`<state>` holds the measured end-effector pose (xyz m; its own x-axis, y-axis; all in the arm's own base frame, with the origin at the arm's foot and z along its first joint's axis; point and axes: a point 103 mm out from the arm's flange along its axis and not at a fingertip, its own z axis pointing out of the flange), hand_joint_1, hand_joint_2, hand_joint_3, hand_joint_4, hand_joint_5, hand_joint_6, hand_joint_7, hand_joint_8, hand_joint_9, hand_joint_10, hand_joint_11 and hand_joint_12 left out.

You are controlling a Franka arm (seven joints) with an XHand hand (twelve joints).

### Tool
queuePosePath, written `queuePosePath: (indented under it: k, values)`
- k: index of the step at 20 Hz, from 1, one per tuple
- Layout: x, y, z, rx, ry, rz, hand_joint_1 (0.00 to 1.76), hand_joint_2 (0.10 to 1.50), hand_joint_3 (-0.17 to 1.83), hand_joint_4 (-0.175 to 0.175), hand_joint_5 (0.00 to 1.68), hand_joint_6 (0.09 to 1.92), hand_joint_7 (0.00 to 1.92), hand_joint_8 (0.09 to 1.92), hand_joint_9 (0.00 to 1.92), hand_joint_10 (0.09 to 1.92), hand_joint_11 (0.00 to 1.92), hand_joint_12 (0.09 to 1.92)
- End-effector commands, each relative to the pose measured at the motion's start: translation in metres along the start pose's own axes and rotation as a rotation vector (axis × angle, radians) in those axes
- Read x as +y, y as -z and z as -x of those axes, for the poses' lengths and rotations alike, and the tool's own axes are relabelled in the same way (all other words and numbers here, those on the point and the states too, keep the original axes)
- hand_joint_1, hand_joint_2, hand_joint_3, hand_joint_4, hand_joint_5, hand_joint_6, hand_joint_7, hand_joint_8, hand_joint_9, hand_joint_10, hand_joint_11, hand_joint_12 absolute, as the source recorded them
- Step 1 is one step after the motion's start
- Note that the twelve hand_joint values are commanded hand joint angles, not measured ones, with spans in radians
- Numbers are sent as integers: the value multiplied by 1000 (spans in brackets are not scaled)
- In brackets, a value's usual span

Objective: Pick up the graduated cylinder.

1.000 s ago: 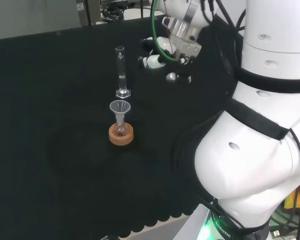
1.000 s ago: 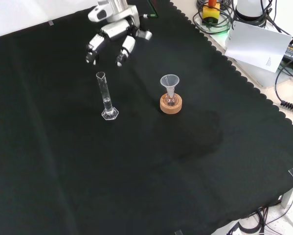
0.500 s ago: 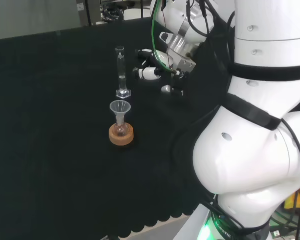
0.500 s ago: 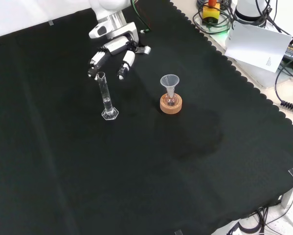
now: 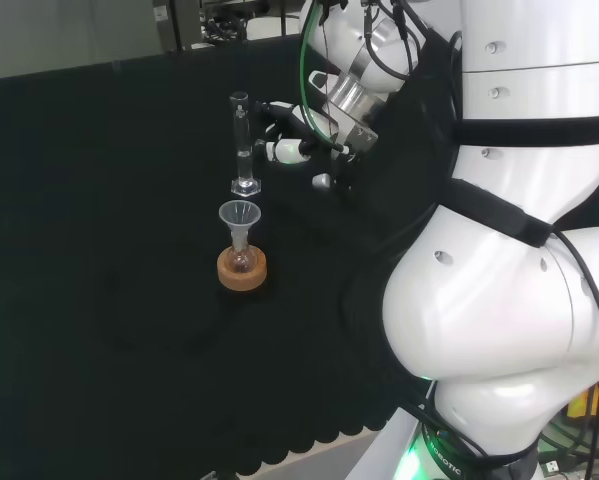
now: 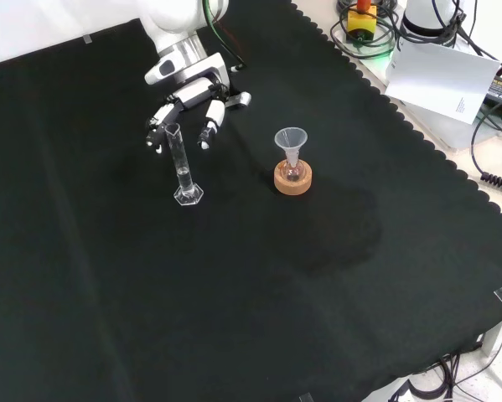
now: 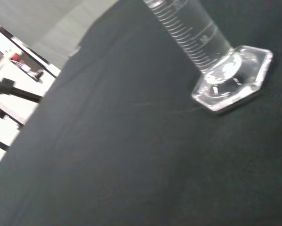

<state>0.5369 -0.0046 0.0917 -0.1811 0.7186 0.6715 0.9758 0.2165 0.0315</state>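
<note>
Reach step, grasp not made yet, I'd say: big glossy white arm (image 5: 519, 330) with rounded links and black bands fills the right of the head view, bent over a bench under matte black cloth (image 6: 259, 293) with a scalloped edge at the near right in the front view. The hand (image 6: 188, 105), black and white with hard plastic shells and pale tips, hangs at the upper part of the graduated cylinder (image 6: 182, 167), fingers spread and only a little bent, one to each side of the tube's rim in the front view; released, gripping nothing, and I can't tell if any fingertip touches the glass. In the head view the hand sits just right of the tube's upper half. The cylinder stands upright on the cloth, left of centre in the front view, well apart from the flask. It's a thin clear tube with a pour lip, fine printed graduation lines and a flat hexagonal foot (image 7: 232, 80) that catches light; smooth, likely slippery. To its right in the front view, a clear funnel (image 6: 291, 142) with a cone top sits in a small round flask on a rough tan cork ring (image 6: 292, 177). Next move, my guess: bring the palm in so the fingers and thumb bracket the tube, curl them round it without tipping it, then lift straight up.
</note>
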Motion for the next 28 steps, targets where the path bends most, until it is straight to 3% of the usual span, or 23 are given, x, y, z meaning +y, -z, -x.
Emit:
queuePosePath:
  k: [1, 13, 27, 28]
  values:
    - [10, -9, -4, 108, 39, 19, 854, 1027, -175, -47, 416, 87, 316, 655, 526, 591, 329, 1326]
    - [19, -20, -12, 173, 105, 20, 888, 1029, -175, -47, 458, 87, 370, 636, 584, 575, 363, 1313]
    - [31, -41, -14, 286, 132, 32, 940, 1038, -175, -39, 514, 87, 417, 608, 629, 543, 399, 1297]
    - [33, -44, -16, 268, 118, 50, 941, 1039, -175, -39, 515, 87, 416, 607, 630, 542, 400, 1297]
